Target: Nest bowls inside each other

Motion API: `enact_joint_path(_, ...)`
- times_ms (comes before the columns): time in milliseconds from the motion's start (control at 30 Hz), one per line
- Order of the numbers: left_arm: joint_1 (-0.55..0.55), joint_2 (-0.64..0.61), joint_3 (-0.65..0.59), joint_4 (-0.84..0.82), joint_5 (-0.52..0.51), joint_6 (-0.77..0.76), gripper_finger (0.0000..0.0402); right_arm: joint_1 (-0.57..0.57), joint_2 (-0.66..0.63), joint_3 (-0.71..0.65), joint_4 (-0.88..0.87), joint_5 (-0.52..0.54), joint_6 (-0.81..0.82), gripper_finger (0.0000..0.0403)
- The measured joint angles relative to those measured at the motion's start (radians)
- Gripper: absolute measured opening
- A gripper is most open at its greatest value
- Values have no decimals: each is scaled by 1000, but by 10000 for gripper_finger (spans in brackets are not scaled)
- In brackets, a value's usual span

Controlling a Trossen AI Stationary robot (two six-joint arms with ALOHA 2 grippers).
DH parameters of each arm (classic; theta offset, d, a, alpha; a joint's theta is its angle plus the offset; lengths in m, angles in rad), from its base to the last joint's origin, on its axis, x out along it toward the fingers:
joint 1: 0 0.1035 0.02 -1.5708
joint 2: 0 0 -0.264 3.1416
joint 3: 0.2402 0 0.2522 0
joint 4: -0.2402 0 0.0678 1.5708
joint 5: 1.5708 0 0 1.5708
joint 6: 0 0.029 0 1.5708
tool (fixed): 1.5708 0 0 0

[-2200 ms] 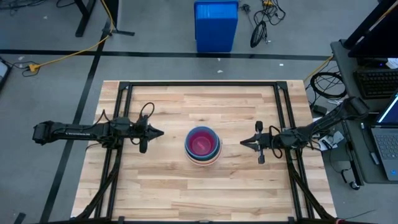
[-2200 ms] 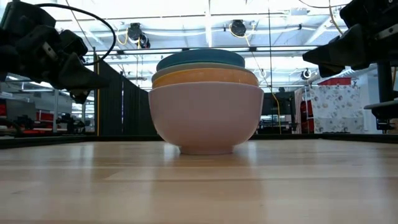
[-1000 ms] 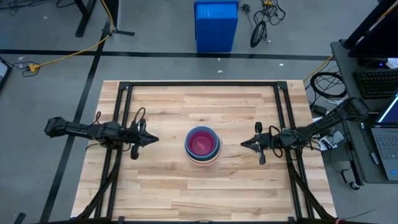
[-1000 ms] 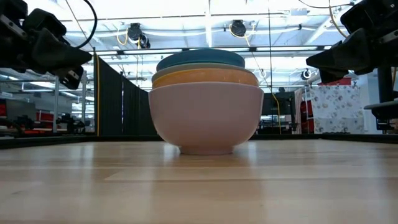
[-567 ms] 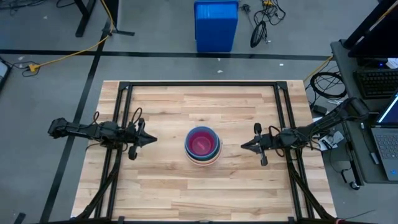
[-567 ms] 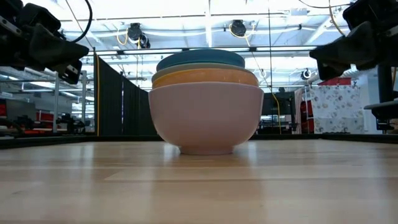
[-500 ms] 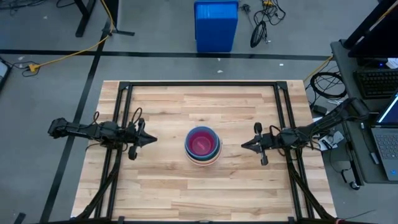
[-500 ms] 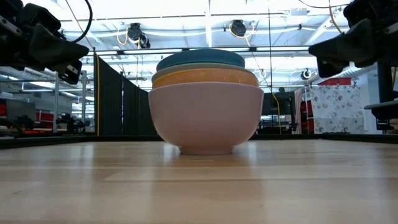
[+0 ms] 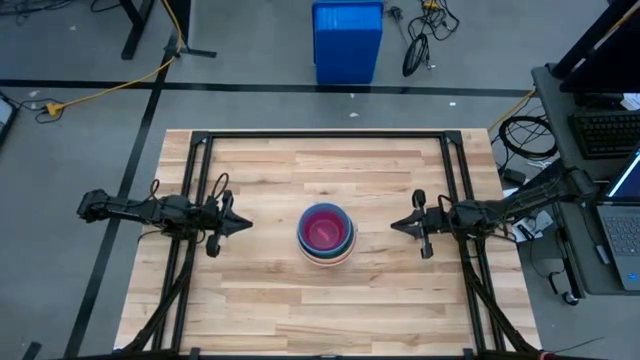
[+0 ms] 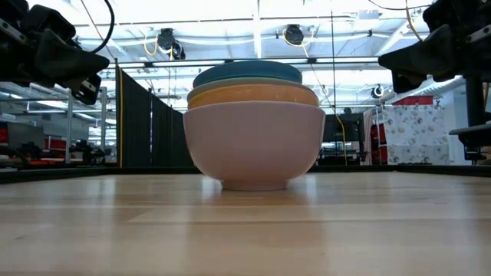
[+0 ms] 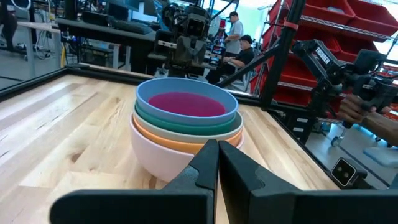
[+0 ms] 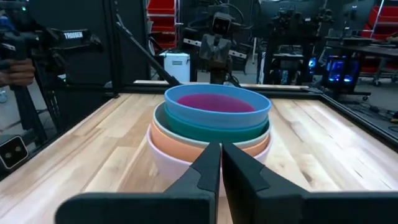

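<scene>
The bowls [image 9: 326, 234] stand nested in one stack at the table's middle, its pale peach outer bowl [image 10: 253, 146] resting by its foot on the wood. Rims of orange, white, teal and blue show inside one another, with magenta [image 11: 185, 103] innermost. My left gripper [image 9: 246, 226] hovers shut to the stack's left, pointing level at it. My right gripper [image 9: 394, 225] hovers shut to the stack's right, facing it likewise. In each wrist view, the shut fingers [image 11: 214, 163] [image 12: 219, 163] point at the stack [image 12: 211, 127]. Neither touches anything.
A black metal frame [image 9: 320, 136] runs along the table's far edge and down both sides. A tall blue bin [image 9: 347, 42] stands on the floor beyond the far edge. People sit in the room behind the table [image 11: 239, 50]. A laptop and cables lie off the right edge [image 9: 620, 215].
My right gripper has barely moved, staying shut. The left arm has drawn back toward the table's left edge and risen a little, and the stack of bowls has kept still.
</scene>
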Motion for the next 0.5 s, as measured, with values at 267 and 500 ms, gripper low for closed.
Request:
enact_joint_path(267,0,0,0,0,0,0,0,0,-126,0,-123,2,-2,0)
enact_joint_path(500,0,0,0,0,0,-1,0,-34,-246,0,-246,9,-3,0)
